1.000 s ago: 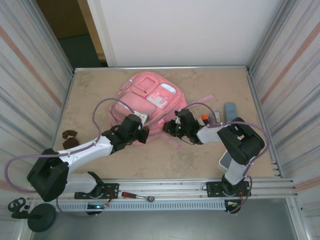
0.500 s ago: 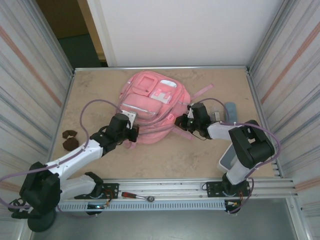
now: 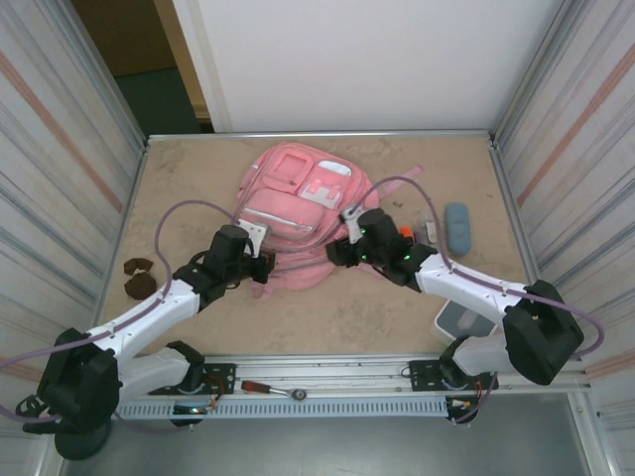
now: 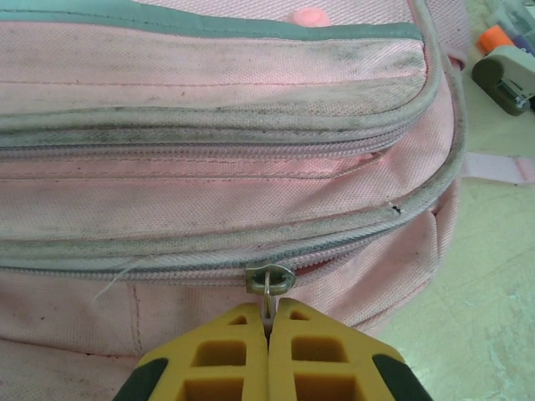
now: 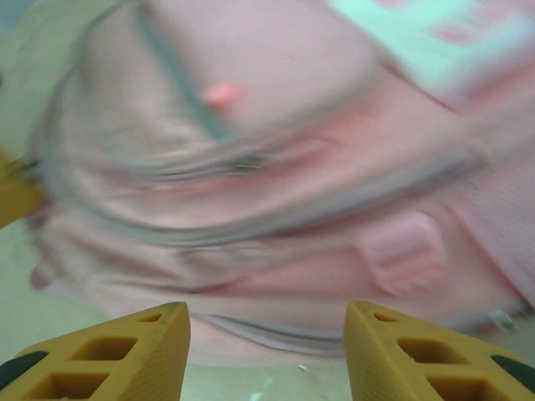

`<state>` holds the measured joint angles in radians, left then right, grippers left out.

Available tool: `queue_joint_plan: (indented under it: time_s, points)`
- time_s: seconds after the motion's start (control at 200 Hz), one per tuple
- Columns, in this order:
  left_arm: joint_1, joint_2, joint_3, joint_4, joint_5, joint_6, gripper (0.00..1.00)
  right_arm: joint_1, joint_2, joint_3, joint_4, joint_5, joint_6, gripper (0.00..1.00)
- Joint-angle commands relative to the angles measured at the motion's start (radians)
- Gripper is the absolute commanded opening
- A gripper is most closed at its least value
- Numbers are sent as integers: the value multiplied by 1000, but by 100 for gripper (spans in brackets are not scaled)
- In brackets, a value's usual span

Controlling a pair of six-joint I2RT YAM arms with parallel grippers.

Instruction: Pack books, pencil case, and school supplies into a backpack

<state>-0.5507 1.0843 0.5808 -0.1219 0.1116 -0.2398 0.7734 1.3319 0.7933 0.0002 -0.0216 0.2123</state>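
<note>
The pink backpack (image 3: 298, 203) lies flat at mid-table. My left gripper (image 3: 260, 266) is at its near-left edge, shut on the metal zip pull (image 4: 269, 302) of the main zip; the gripper (image 4: 268, 324) pinches it just under the slider (image 4: 269, 276). My right gripper (image 3: 337, 251) hovers open at the backpack's near-right edge, and in the blurred right wrist view the gripper (image 5: 266, 322) has only the backpack (image 5: 276, 167) ahead of it. An orange-and-white supply (image 3: 407, 232) and a blue-grey pencil case (image 3: 457, 226) lie right of the backpack. The books are out of view.
A white bin (image 3: 458, 322) stands near the right arm's base. Two dark brown pieces (image 3: 139, 278) lie at the left edge. A pink strap (image 3: 407, 180) trails from the backpack's right. Metal walls close in both sides. A screwdriver (image 3: 266, 388) rests on the front rail.
My right gripper has opened and risen and turned at the backpack's near edge. The left gripper stays shut on the zip pull; the backpack has shifted slightly.
</note>
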Motion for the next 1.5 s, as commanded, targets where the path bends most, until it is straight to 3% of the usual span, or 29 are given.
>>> queue_joint_plan:
  time_s: [0.0,0.256,0.631,0.792,0.927,1.267,1.493]
  points:
    - [17,-27,3,26,78,7,0,78,37,49,11,140,-292,50]
    - [26,-38,7,24,90,-3,0,193,196,167,44,165,-476,48]
    - [28,-47,-4,22,87,-7,0,201,319,250,65,227,-523,38]
    - [35,-54,-7,12,65,-24,0,195,307,229,68,260,-525,14]
    - [54,-77,-13,-16,-4,-35,0,178,263,196,43,287,-501,3]
    - [109,-90,-15,-79,-202,-36,0,77,90,46,77,220,-470,2]
    - [105,-93,-15,-84,-125,-45,0,9,84,63,40,132,-499,4]
